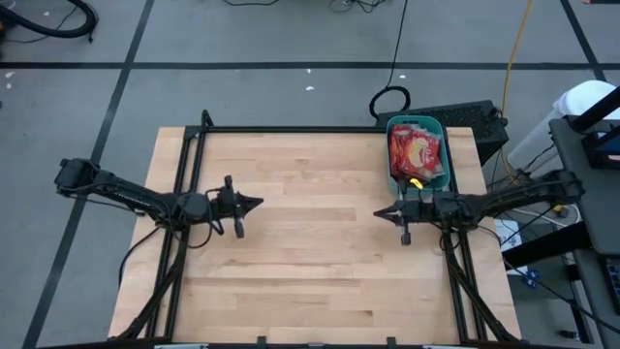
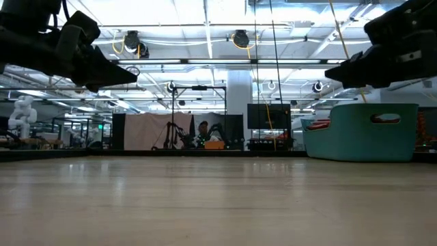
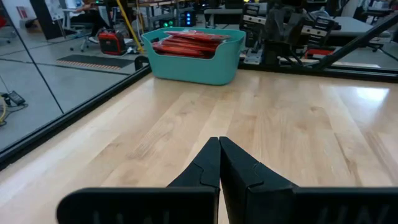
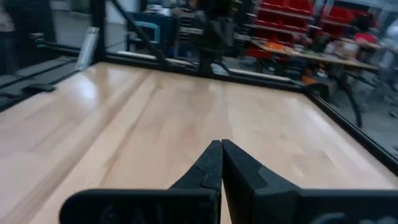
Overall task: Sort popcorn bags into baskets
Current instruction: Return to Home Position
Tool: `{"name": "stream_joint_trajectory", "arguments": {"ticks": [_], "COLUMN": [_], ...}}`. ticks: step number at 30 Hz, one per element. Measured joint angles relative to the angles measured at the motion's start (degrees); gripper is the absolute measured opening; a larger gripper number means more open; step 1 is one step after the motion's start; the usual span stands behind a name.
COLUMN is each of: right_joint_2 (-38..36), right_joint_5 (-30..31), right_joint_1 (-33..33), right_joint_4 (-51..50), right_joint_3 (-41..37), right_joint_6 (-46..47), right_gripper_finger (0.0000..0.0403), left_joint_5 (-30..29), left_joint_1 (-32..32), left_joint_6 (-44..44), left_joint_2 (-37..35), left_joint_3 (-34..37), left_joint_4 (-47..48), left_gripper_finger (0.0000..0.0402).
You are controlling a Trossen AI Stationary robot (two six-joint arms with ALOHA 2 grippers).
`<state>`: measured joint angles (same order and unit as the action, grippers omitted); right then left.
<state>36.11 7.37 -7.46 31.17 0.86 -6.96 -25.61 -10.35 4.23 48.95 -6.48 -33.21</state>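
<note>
Our left fingers (image 3: 203,172) are pressed together to a point with nothing between them, and the right fingers (image 4: 206,167) are closed and empty in the same way. From above, the two pairs face each other across the middle of the bench (image 1: 310,262), well apart. The low view shows both held clear above the wood.

We judge that the sorting is done and only the retreat to the rest pose is left. To do it well, we would keep both pairs closed and raised and draw each arm straight back along its own side, so nothing drags on the bench. The right arm needs more care. Its wrist sits just beside the near end of the basket (image 1: 389,165), so we would pull away from that end wall and not sweep across it, which could nudge the bin or catch its rim.

By our count there are two arms and one teal basket, which stands at the far right corner of the bench. The popcorn bags (image 1: 415,150) all lie inside it, piled flat in a red stack that reaches about to the rim. We see several layers from the left wrist, but they overlap too much for a firm number. We see no bags on the bare wood.
</note>
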Motion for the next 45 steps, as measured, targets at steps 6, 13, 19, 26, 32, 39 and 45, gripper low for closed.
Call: {"name": "stream_joint_trajectory", "arguments": {"ticks": [6, 13, 19, 26, 32, 39, 45], "right_joint_2": [-9.54, -20.97, -28.95, -36.09, -35.94, -35.83, -35.83], "right_joint_5": [-3.00, -3.14, -3.11, -3.12, -3.03, -3.03, -3.02], "right_joint_1": [1.96, 3.74, 3.74, 3.74, 3.74, 3.74, 3.74], "right_joint_4": [-8.02, -17.64, -23.56, -28.70, -28.90, -29.07, -29.06], "right_joint_3": [0.00, 0.00, 0.00, -0.02, -0.02, -0.02, -0.02], "right_joint_6": [-2.43, -1.62, -1.25, -1.16, -0.64, -1.64, -1.29], "right_gripper_finger": [0.0000, 0.0000, 0.0000, 0.0000, 0.0000, 0.0000, 0.0000], "left_joint_5": [-0.49, -0.61, -0.61, -0.59, -0.59, 0.07, 0.03], "left_joint_1": [-0.70, -0.68, -0.68, -0.68, -0.68, -1.17, -2.15], "left_joint_6": [0.00, 0.02, 0.02, 0.09, 0.15, -0.30, -2.03], "left_joint_2": [0.00, 0.02, 0.04, 0.04, 0.04, -1.56, -4.04], "left_joint_3": [0.00, 0.00, 0.00, 0.00, 0.00, 0.00, 0.00], "left_joint_4": [0.00, 0.00, 0.00, 0.00, -0.78, -1.00, 1.49], "left_gripper_finger": [0.0003, 0.0003, 0.0003, 0.0003, 0.0003, 0.0003, 0.0003]}}
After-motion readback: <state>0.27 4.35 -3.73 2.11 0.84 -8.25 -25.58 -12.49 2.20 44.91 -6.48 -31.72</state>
